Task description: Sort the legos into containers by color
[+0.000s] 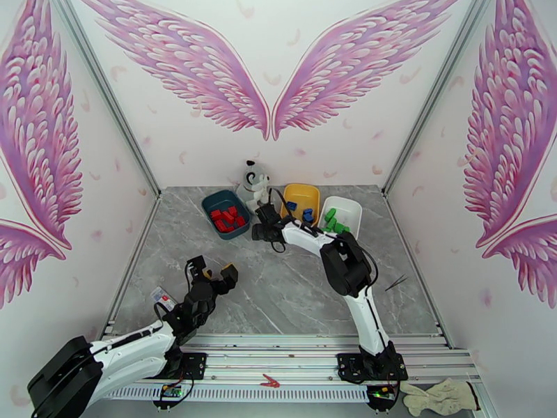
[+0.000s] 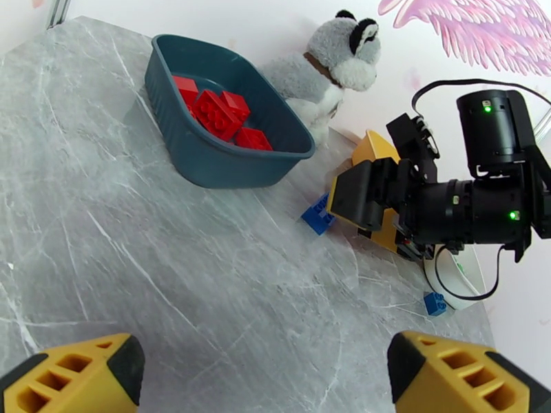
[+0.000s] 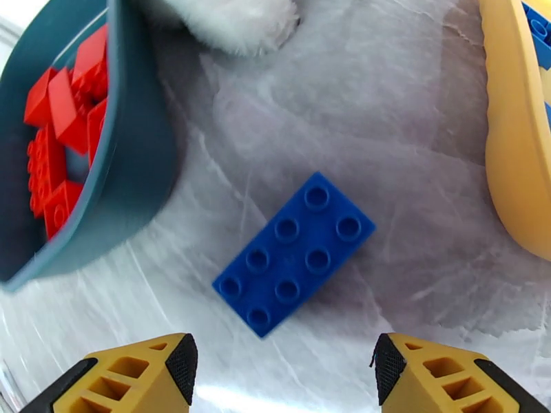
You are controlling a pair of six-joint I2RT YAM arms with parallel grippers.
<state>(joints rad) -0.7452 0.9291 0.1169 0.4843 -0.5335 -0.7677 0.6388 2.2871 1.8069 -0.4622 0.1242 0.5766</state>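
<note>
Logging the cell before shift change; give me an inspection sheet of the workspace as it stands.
Surface: grey marble table.
Job's things: red bricks in teal tub; blue bricks in yellow tub; green bricks in white tub; large blue brick loose; small blue brick beside white tub.
Clutter: plush dog behind tubs; glove, red clip at front rail.
Claws: left claw open, empty; right claw open above large blue brick.
Cables: black cable looped over right arm.
Surroundings: walls with pink wings.
</note>
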